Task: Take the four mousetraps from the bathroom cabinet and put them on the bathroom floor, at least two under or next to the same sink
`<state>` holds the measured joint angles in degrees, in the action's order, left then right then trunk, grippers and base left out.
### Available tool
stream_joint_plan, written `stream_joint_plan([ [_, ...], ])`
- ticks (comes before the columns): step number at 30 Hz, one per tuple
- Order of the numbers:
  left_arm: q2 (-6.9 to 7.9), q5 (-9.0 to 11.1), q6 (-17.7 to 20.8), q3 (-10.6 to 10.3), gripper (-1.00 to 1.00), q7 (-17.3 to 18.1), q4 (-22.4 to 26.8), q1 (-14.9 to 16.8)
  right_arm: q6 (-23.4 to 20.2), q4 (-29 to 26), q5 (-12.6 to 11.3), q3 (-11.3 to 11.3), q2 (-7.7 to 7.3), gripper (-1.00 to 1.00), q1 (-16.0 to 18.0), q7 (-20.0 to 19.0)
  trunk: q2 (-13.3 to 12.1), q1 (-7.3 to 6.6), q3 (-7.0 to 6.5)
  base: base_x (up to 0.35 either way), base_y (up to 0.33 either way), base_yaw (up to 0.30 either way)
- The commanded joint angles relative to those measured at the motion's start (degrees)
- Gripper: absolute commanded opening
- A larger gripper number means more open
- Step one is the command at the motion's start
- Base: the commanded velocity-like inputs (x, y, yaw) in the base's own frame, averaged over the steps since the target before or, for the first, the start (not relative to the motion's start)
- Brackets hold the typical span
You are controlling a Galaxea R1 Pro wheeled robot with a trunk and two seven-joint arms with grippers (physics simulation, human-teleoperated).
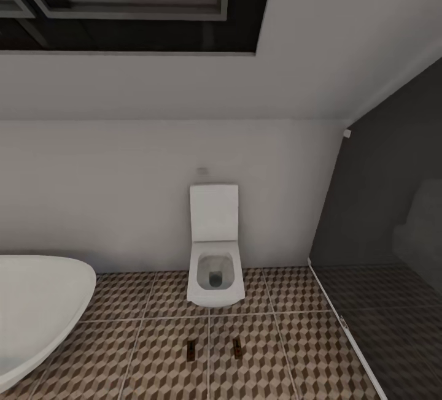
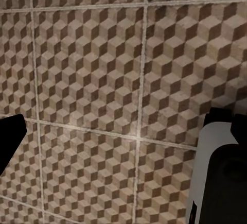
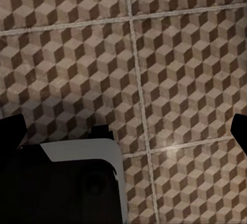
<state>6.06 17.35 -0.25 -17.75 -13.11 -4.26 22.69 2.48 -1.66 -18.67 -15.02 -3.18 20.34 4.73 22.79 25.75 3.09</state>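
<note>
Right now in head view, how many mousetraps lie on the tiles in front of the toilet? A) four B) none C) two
C: two mousetraps, one and another, lie apart on the cube-pattern floor in front of the toilet.

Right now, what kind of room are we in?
A bathroom, almost certainly: a white toilet stands against the far wall, the rim of a white bathtub sits beside it, and cube-patterned floor tiles run underneath. Two mousetraps lie on the tiles.
</note>
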Motion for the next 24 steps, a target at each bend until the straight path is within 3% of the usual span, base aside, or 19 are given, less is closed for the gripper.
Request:
stream_joint_plan([
  [1,-0.07,0.4,-0.1,-0.5,1.0,0.0,-0.1,0.1,0.1,0.0,-0.6,-0.5,0.04,1.0,0.0,0.1,0.1,0.03,0.13,0.0,0.0,0.0],
  [15,-2.55,0.3,-0.4,-0.5,1.0,0.5,-0.1,0.1,0.3,0.3,-0.7,-0.6,0.23,1.0,0.1,0.2,0.1,0.03,0.13,0.0,0.0,0.0],
  [24,-3.01,0.3,-0.4,-0.5,1.0,0.5,-0.1,0.1,0.3,0.3,-0.6,-0.6,0.26,1.0,0.0,0.2,0.1,0.03,0.13,0.0,0.0,0.0],
])
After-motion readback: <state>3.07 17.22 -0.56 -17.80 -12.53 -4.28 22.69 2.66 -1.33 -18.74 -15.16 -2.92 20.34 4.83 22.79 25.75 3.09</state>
